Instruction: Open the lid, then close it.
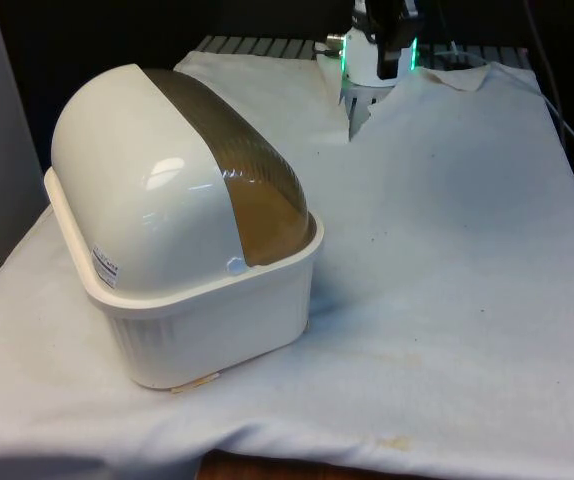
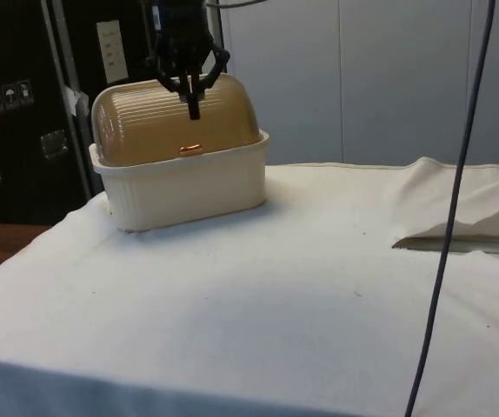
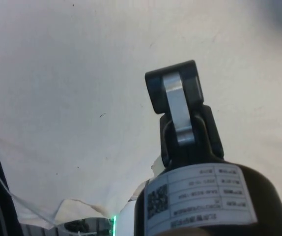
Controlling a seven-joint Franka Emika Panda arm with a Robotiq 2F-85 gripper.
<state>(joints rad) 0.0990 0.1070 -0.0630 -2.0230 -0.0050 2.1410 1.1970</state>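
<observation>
A cream bread box [image 1: 212,320] stands at the front view's left with its back and side turned to that camera. Its ribbed amber roll lid [image 2: 176,122] is down on the base rim, and a small orange handle [image 2: 190,149] sits at the lid's lower edge. My black gripper [image 2: 194,106] hangs in the air, shut, with nothing between its fingers. In the side view it overlaps the lid, just above the handle. In the front view my gripper [image 1: 407,35] is high at the far end, apart from the box. In the wrist view the gripper [image 3: 173,78] points at bare cloth.
White cloth [image 1: 447,280] covers the table and is rumpled with a notch [image 1: 352,120] at the far end. A thin cable [image 2: 454,208] hangs down in the side view. Dark cabinets [image 2: 23,104] stand behind the box.
</observation>
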